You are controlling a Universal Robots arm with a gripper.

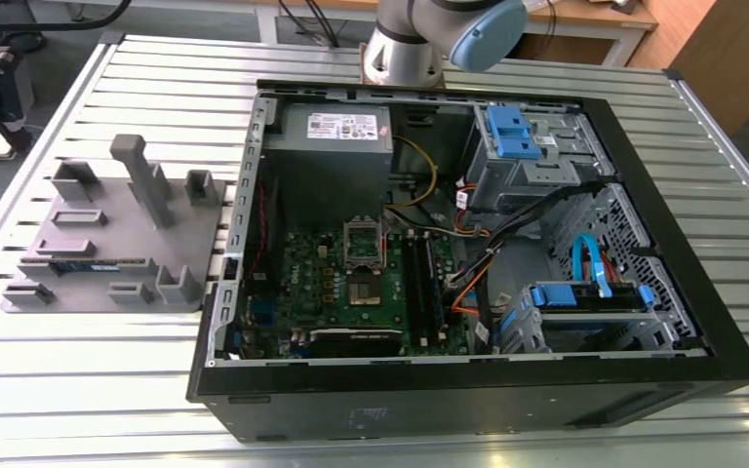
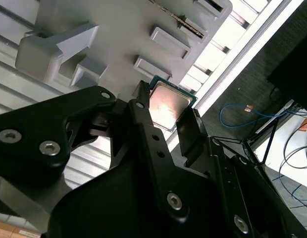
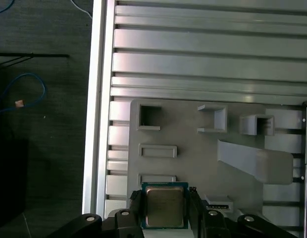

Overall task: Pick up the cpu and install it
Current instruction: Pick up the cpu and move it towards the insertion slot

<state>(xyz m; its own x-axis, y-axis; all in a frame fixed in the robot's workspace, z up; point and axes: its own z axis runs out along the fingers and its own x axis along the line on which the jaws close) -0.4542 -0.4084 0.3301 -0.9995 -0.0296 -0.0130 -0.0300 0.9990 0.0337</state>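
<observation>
The gripper (image 3: 164,209) pinches the cpu (image 3: 164,202) by two opposite edges, over the grey holder tray (image 3: 193,129). A memory stick (image 1: 89,264) lies in one tray slot. Toward the exterior view's right, the open computer case (image 1: 479,395) holds a motherboard (image 1: 348,292).

The exterior view looks steeply down on the open computer case (image 1: 479,244) and grey fixture (image 1: 114,234). Both wrist views overlook that fixture, sharing the near cpu (image 2: 168,105) (image 3: 165,206).
</observation>
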